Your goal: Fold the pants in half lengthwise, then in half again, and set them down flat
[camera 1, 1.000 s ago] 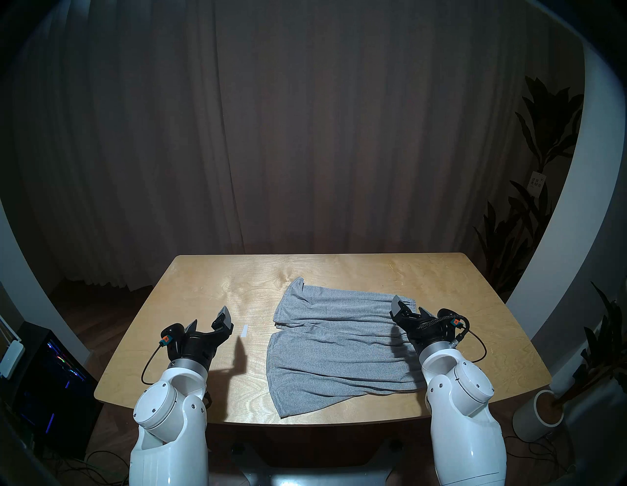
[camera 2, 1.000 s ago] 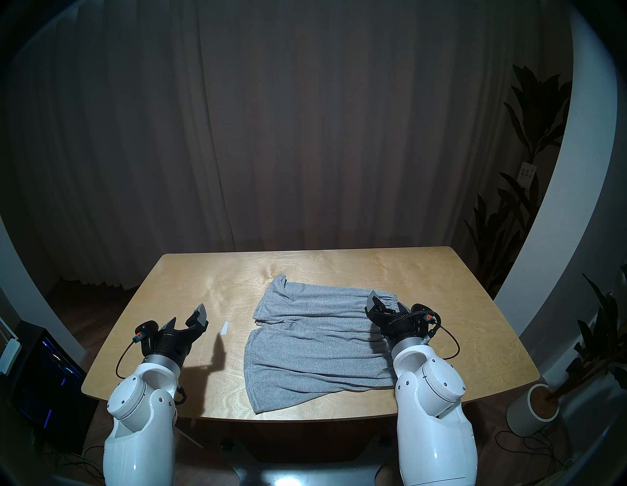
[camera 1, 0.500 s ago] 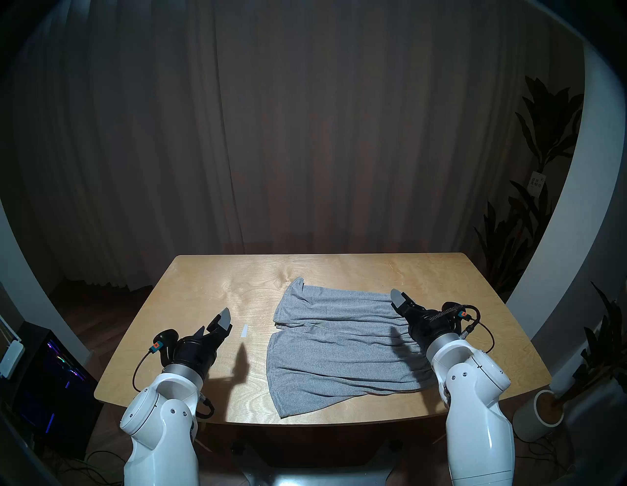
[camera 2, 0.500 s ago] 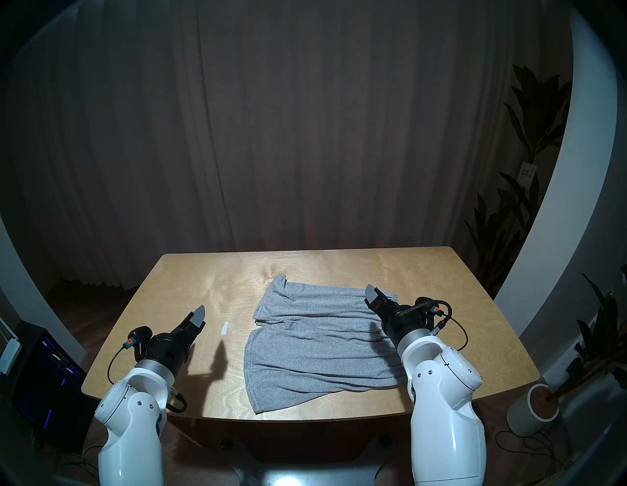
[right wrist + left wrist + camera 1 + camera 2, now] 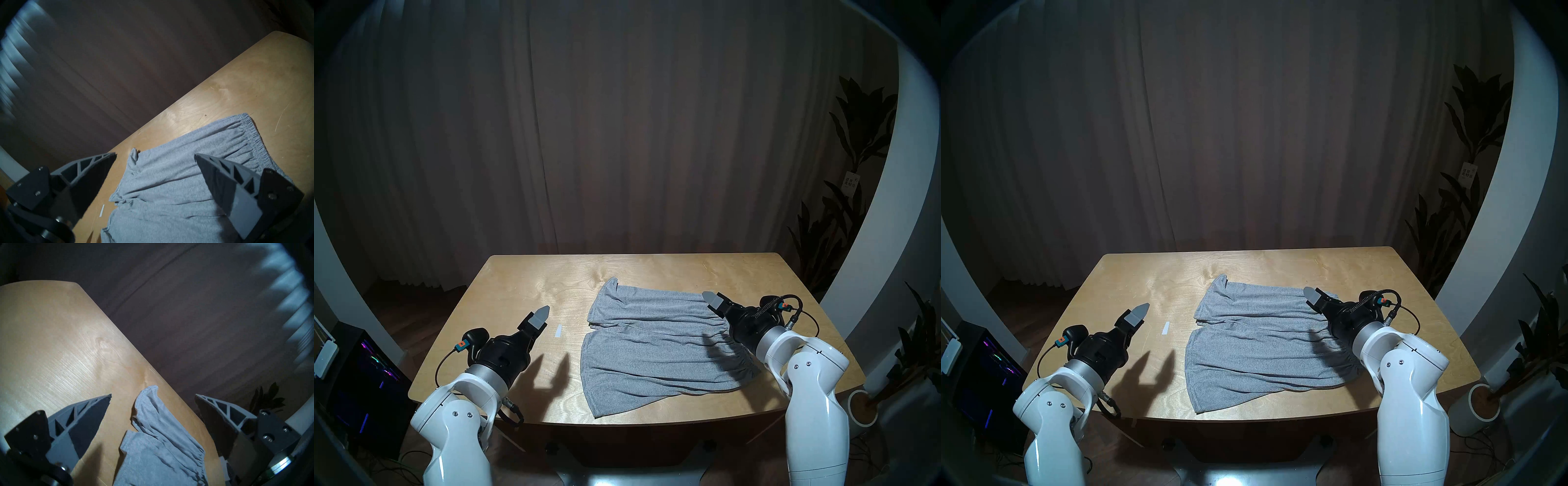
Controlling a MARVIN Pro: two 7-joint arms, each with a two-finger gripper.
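We are looking at the grey pants (image 5: 656, 342) lying spread out flat on the wooden worktop (image 5: 517, 292), a bit toward our right side. The two legs are pointing to our left, one behind the other, and the stretchy waistband (image 5: 254, 135) is sitting at the right end. We are holding our left pincer (image 5: 536, 320) up in the air over the bare wood, to the left of the pants, and it is not touching anything. Its two grey fingers (image 5: 81, 422) are standing wide apart with nothing between them. A small white strip (image 5: 558, 331) is lying on the worktop between this pincer and the pants. We are holding our right pincer (image 5: 714, 302) above the waistband end of the pants. Its fingers (image 5: 226, 185) are also spread wide, and it is carrying nothing.
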